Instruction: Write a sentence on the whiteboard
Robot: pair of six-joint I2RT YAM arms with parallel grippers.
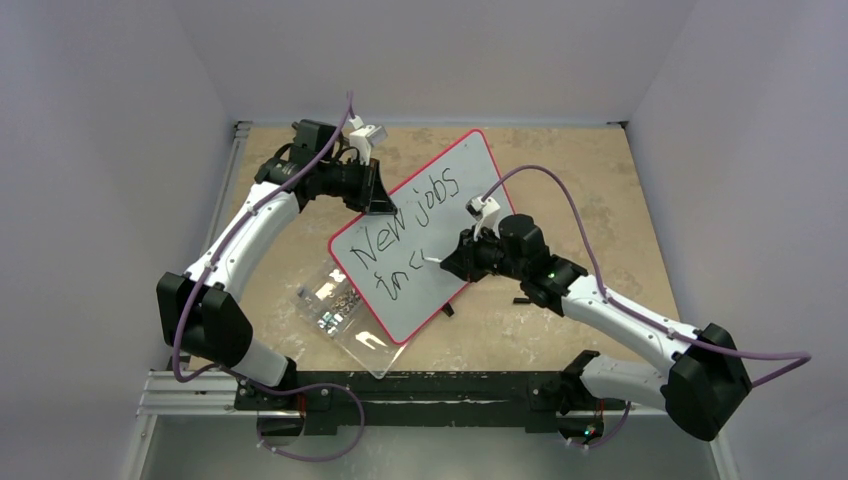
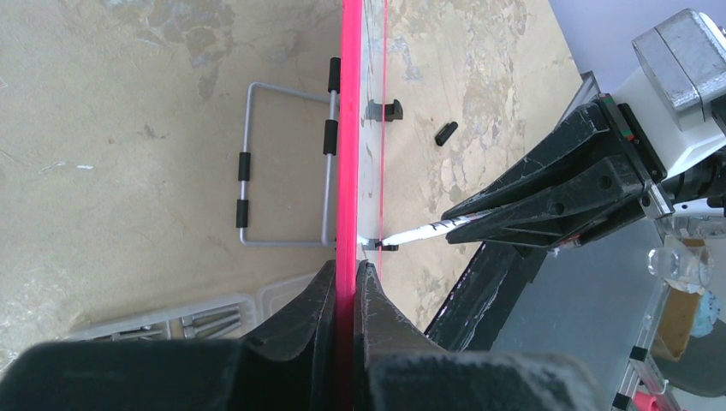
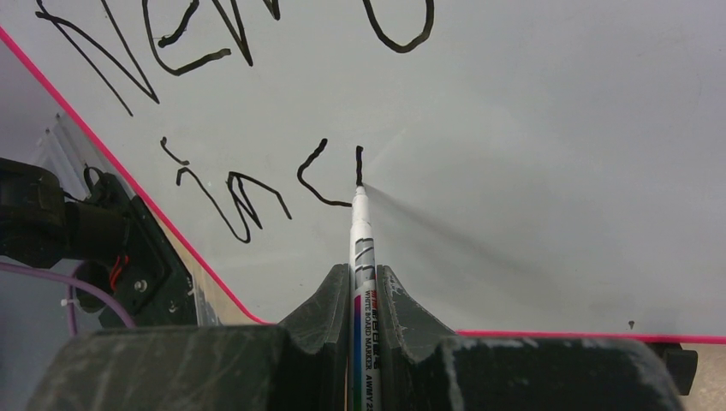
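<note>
The whiteboard (image 1: 478,165), white with a red rim, stands tilted on the table. The sentence (image 1: 405,222) reads "New jobs" with "inc" (image 3: 248,197) and a short fresh stroke on the line below. My left gripper (image 1: 378,198) is shut on the board's upper left rim (image 2: 349,128), with its fingers pinching the red edge (image 2: 346,272). My right gripper (image 1: 455,262) is shut on a white board marker (image 3: 362,231). The marker's tip touches the board at the foot of the newest stroke. From the left wrist view the marker (image 2: 424,231) meets the board's face.
A clear plastic box of screws (image 1: 335,305) lies under the board's lower left corner. A wire stand (image 2: 248,171) sits behind the board. A small black cap (image 2: 445,133) lies on the tan tabletop. Walls close in on three sides.
</note>
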